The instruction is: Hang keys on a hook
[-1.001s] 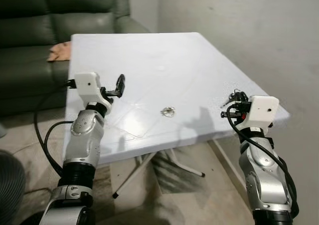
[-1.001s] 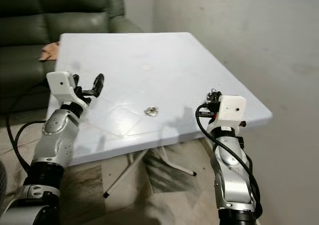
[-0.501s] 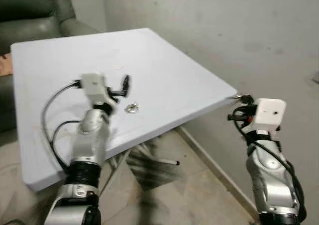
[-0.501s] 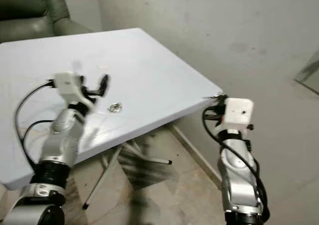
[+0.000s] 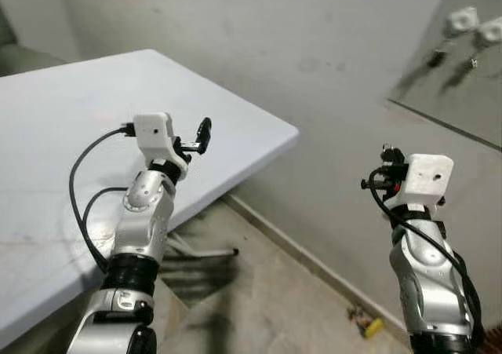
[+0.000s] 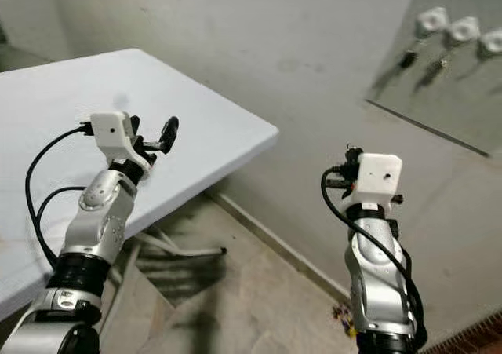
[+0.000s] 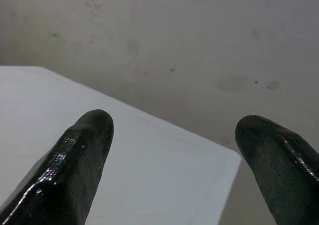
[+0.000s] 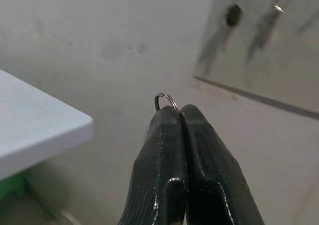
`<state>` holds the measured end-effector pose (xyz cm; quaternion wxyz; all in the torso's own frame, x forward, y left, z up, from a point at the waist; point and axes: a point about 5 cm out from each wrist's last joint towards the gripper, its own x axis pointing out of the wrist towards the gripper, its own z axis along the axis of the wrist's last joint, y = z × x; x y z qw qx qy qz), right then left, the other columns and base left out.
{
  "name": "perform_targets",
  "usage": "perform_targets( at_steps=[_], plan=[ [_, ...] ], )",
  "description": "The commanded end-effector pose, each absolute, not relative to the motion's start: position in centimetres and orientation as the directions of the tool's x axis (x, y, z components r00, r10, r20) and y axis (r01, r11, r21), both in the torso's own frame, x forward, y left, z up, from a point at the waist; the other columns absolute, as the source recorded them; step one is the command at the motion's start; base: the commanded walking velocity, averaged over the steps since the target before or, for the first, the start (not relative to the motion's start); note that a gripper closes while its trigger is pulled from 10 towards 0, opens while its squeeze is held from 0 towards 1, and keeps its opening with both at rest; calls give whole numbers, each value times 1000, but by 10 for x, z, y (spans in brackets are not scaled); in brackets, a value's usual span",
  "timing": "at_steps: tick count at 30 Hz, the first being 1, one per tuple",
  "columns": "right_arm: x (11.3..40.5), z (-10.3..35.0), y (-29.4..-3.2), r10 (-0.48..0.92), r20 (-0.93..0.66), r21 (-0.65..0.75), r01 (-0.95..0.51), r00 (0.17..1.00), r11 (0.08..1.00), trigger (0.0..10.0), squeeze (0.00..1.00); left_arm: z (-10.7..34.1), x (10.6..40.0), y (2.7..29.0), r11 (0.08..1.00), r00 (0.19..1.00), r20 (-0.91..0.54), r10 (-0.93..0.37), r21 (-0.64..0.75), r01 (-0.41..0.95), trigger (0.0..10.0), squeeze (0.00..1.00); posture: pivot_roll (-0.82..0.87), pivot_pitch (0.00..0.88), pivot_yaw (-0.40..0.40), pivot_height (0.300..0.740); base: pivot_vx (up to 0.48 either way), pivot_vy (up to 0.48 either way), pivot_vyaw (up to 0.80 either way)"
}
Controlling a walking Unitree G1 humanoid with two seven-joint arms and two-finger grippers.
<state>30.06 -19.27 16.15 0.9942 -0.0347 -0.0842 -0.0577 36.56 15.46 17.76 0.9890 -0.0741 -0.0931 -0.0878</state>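
Observation:
My right gripper is shut on the keys, and the thin metal key ring pokes out above the pinched fingertips. In the eye views this gripper is held up in the air, well right of the white table and facing the grey wall. White hooks sit high on a tilted wall panel at the upper right, with dark items hanging under them. The hooks are above and beyond the right gripper. My left gripper is open and holds nothing, raised over the table near its corner.
The table's corner juts toward the wall between the arms. A folding table leg crosses the concrete floor below. A small yellow object lies on the floor by the wall's base.
The camera has swung to the right: the sofa and the ring on the tabletop left view, and the wall panel with hooks came in. The right gripper stays shut on the keys.

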Motion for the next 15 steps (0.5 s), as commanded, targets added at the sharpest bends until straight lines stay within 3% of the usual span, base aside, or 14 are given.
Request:
perform_targets(
  at_steps=[1, 15],
  plan=[
    [300, 164, -198, -125, 178, -59, 137, 976, 989, 10000, 0, 181, 365, 146, 969, 960, 211, -185, -122, 213, 10000, 0, -31, 0, -61, 711, 0, 0, -719],
    [300, 164, -199, -126, 179, -66, 140, 976, 988, 10000, 0, 179, 363, 147, 970, 960, 209, -188, -112, 215, 10000, 0, -24, 0, -63, 711, 0, 0, -718]
  ],
)
